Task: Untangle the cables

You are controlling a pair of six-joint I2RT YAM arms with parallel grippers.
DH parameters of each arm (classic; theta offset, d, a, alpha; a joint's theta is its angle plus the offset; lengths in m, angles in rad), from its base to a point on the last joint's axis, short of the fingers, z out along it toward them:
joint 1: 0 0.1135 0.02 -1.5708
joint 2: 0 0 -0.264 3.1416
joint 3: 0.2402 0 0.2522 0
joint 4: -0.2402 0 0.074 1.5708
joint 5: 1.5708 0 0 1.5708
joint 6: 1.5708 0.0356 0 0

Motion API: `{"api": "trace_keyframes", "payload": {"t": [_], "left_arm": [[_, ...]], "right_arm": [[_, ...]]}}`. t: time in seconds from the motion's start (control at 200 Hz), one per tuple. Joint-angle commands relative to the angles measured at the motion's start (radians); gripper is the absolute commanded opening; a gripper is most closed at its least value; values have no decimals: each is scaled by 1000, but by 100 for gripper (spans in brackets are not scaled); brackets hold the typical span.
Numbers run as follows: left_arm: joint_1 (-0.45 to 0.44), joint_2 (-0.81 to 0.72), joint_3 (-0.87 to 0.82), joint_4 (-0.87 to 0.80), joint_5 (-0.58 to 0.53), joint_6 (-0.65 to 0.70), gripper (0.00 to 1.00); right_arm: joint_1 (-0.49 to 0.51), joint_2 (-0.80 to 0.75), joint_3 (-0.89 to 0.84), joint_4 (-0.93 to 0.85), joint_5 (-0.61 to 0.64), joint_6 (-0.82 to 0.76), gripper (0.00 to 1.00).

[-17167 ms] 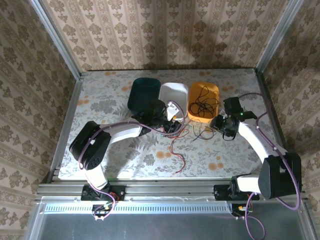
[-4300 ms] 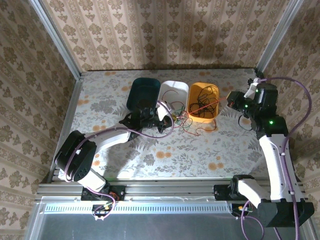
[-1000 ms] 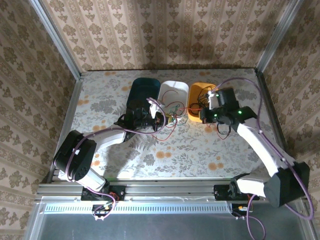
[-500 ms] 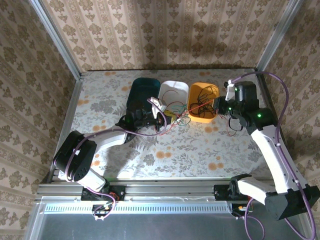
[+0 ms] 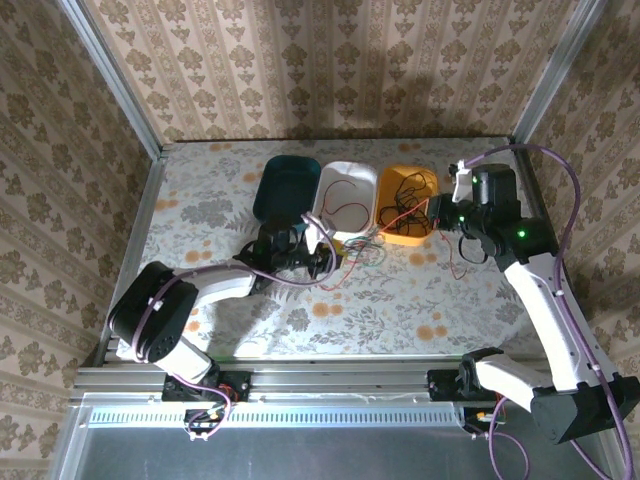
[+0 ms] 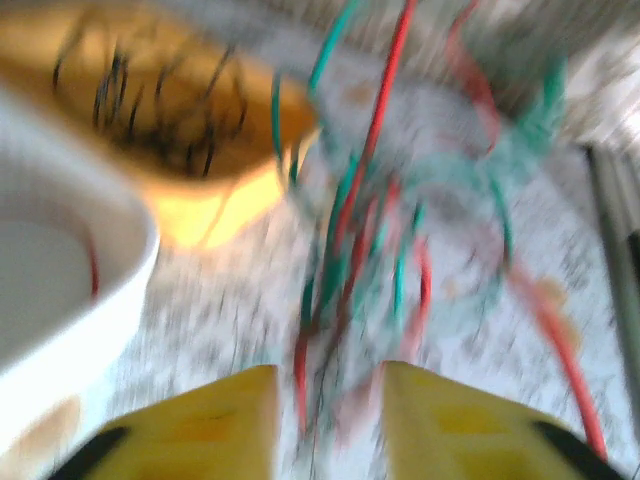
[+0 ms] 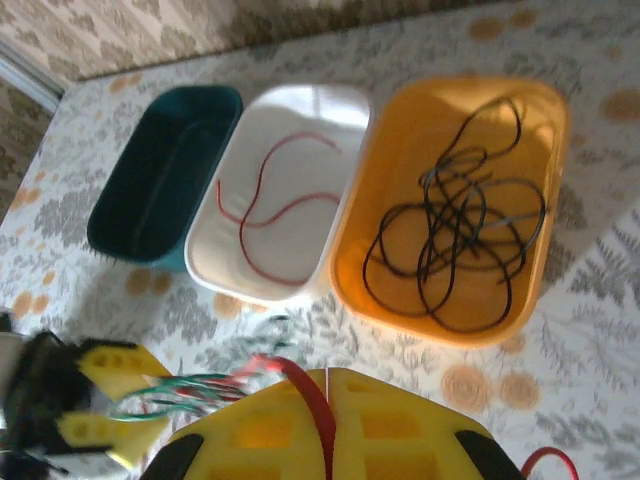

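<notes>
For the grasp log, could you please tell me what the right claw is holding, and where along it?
The right claw is shut on the red cable, pinched mid-length; wire runs out both sides.

right gripper — clamped on red cable | orange bin — black cables | white bin | teal bin

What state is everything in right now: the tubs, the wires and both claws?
Teal bin: empty.
White bin: holds one red cable.
Orange bin: holds black cables, tangled.
Red-green bundle: tangled, in front of the white bin.
Left gripper: open, bundle strands between its fingers.
Right gripper: shut on a red strand.
</notes>
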Motion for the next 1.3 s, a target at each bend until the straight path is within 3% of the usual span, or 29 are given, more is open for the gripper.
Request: {"api": "trace_keyframes", "payload": {"t": [0.0, 0.385, 0.575, 0.71, 0.81, 1.075, 1.295], "left_arm": [[17, 35, -26, -161, -57, 3, 46], [-12, 0, 128, -227, -47, 58, 74], [-14, 4, 226, -249, -25, 85, 76], [-14, 3, 250, -240, -28, 91, 76], [-4, -5, 225, -173, -73, 49, 76], [71, -34, 31, 125, -321, -208, 77], [71, -72, -7, 109, -324, -211, 78]], "right_arm": [[53, -14, -25, 125, 30, 2, 0], [106, 51, -57, 113, -67, -19, 0], [109, 49, -35, 94, -219, -53, 0], [119, 30, 4, 71, -249, -67, 0], [125, 22, 52, 75, -268, -50, 0], [163, 72, 222, 165, -274, -11, 0], [165, 134, 318, 292, -324, 54, 0]]}}
